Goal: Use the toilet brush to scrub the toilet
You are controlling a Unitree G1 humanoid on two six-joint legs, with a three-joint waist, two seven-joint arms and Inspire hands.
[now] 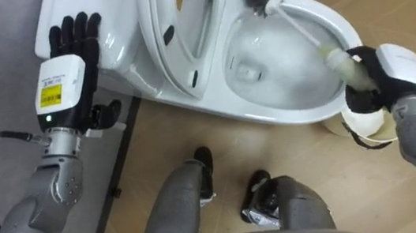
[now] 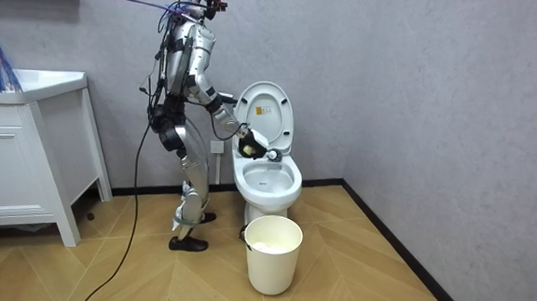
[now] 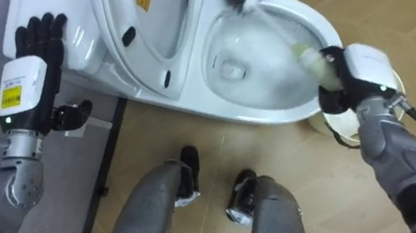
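You're looking at a bathroom: a white toilet point(image 2: 268, 183) with its lid raised stands against a grey wall point(image 2: 422, 85), and a white vanity cabinet point(image 2: 11, 167) sits at the room view's left. A white bin point(image 2: 271, 255) stands on the wood-pattern floor point(image 2: 364, 268) just in front of the toilet.

The toilet point(image 1: 271, 113) is seen in white. Dark grey bristles and a pale handle are shown on the brush point(image 1: 292, 20). The left hand point(image 1: 72, 47) and the right hand point(image 1: 374, 72) are coloured black with white backs; the floor point(image 1: 358, 171) is patterned in light brown wood.
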